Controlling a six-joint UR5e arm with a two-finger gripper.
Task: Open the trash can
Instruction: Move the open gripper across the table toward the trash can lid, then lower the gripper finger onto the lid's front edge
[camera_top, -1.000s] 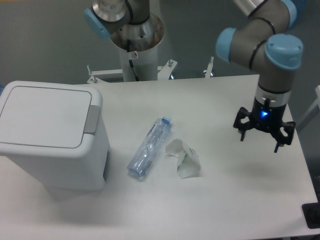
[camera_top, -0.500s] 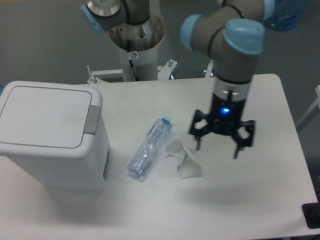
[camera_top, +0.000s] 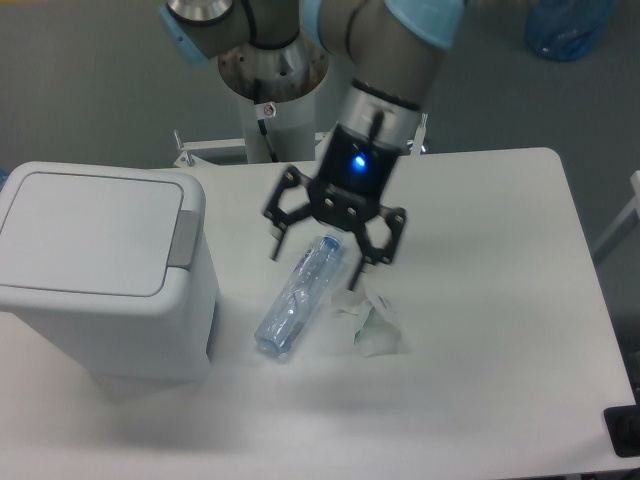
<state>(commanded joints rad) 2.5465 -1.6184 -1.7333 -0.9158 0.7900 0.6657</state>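
The trash can is a large white boxy bin at the left of the table. Its flat lid is shut. The grey push tab sits on its right edge. My gripper hangs open and empty above the middle of the table, over the top end of the bottle. It is to the right of the trash can and apart from it. A blue light glows on its wrist.
A clear plastic bottle with a blue cap lies on the table right of the bin. A crumpled piece of white paper lies beside it. The robot base stands behind the table's far edge.
My gripper has swept left across the table, from the right side to above the bottle's top end, and has turned markedly. It stays open. The bin, bottle and paper have not moved.
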